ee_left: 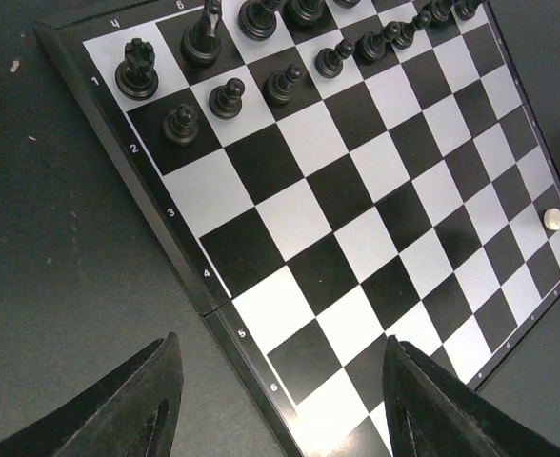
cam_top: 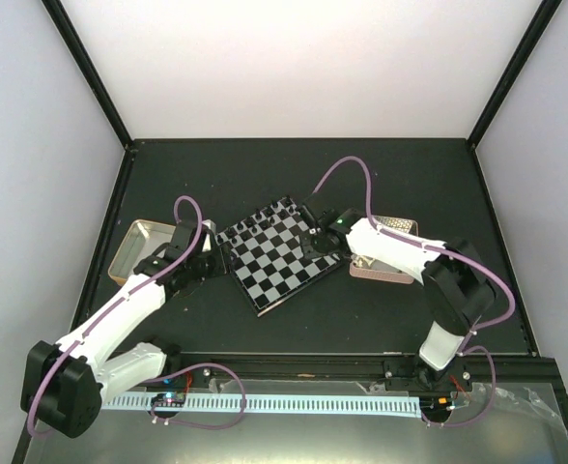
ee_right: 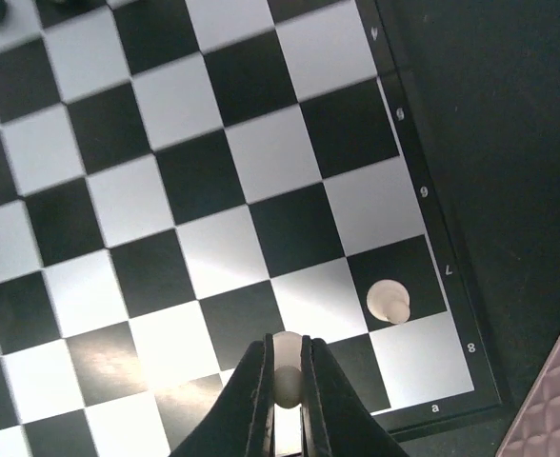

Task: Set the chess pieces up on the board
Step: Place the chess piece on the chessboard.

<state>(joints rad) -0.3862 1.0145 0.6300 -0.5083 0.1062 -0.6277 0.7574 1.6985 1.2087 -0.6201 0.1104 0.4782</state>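
Note:
The board (cam_top: pixel 279 253) lies turned at an angle in the middle of the table. Several black chess pieces (ee_left: pixel 228 95) stand in two rows along its far left side, among them a rook (ee_left: pixel 137 69) on the corner square. My right gripper (ee_right: pixel 286 381) is shut on a cream-white pawn (ee_right: pixel 286 367) just above the board's near right rows (ee_right: pixel 213 171). A second white pawn (ee_right: pixel 388 301) stands on a black square next to the rim. My left gripper (ee_left: pixel 280 400) hangs open and empty over the board's left rim (ee_left: pixel 218 314).
A shiny metal tin (cam_top: pixel 139 246) sits left of the board behind the left arm. A pink perforated tray (cam_top: pixel 385 261) lies right of the board under the right arm, and its corner (ee_right: pixel 551 409) shows in the right wrist view.

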